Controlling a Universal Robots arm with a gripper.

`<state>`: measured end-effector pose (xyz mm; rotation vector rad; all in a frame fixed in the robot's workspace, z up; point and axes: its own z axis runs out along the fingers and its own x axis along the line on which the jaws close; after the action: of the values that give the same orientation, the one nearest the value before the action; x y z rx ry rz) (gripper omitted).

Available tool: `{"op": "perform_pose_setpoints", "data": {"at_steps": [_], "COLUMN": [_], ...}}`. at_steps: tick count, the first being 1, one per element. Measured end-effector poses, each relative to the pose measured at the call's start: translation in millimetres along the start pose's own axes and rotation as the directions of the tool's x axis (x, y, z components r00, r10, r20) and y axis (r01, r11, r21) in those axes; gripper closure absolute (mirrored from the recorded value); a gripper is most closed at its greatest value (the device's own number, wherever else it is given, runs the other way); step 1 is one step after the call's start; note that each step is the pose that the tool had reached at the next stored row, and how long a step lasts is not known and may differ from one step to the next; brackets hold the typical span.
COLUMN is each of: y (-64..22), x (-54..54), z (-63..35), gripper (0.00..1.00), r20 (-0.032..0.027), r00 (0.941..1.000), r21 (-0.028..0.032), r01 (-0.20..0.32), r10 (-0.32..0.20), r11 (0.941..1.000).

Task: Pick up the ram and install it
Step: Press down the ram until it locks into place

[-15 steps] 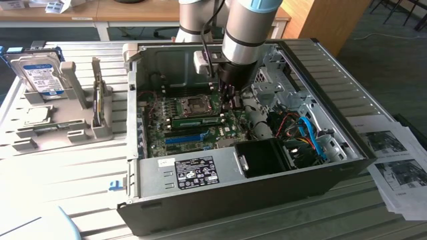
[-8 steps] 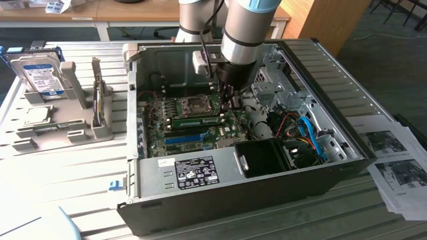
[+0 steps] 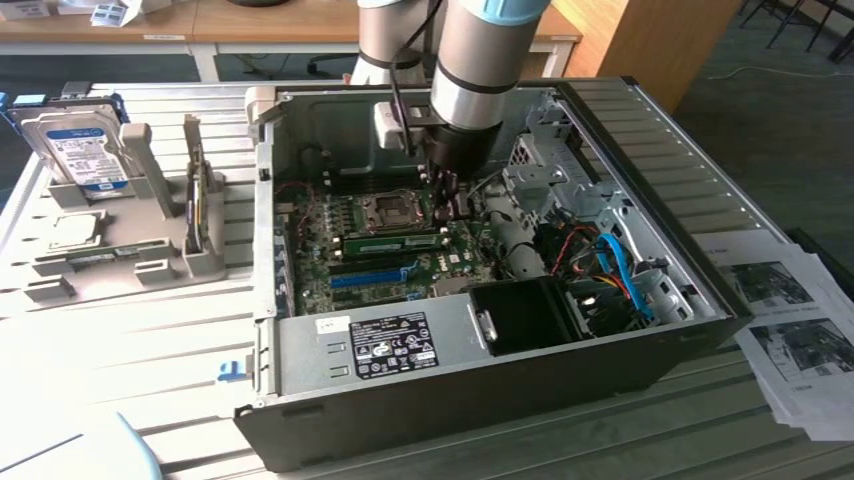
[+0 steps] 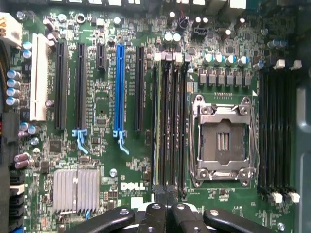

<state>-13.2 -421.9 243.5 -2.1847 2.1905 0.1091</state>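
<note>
Grey plastic holder [image 3: 147, 250] sits at the exterior view's left, a silver hard drive [image 3: 80, 150] upright in it. Right of that, inside the open computer case [image 3: 507, 370], the ram [image 3: 394, 241] lies seated in a slot on the motherboard [image 3: 320, 270], near the blue slot [image 3: 370, 277]. Just above it, the claw [image 3: 449, 196] hangs pressed together, holding nothing, fingertips [image 4: 165, 194] over the memory slots [image 4: 170, 126].

The work surface [image 3: 147, 330] is a pale slatted table, brightly lit along the exterior view's left. Behind it stand wooden desks [image 3: 267, 25] with white legs on a dark carpeted floor [image 3: 787, 110]. A tall wooden panel [image 3: 654, 40] rises at the exterior view's upper right, with chair bases beyond it
</note>
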Motion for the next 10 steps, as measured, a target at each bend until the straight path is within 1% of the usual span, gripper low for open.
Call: {"op": "perform_pose_setpoints", "data": {"at_steps": [10], "y": [15.3], "x": [0.1], "z": [0.3], "gripper": [0.91], "r20": [-0.0001], "r00": [1.0], "r21": [-0.0001], "r01": [0.0], "r10": [0.0], "r11": [1.0]}}
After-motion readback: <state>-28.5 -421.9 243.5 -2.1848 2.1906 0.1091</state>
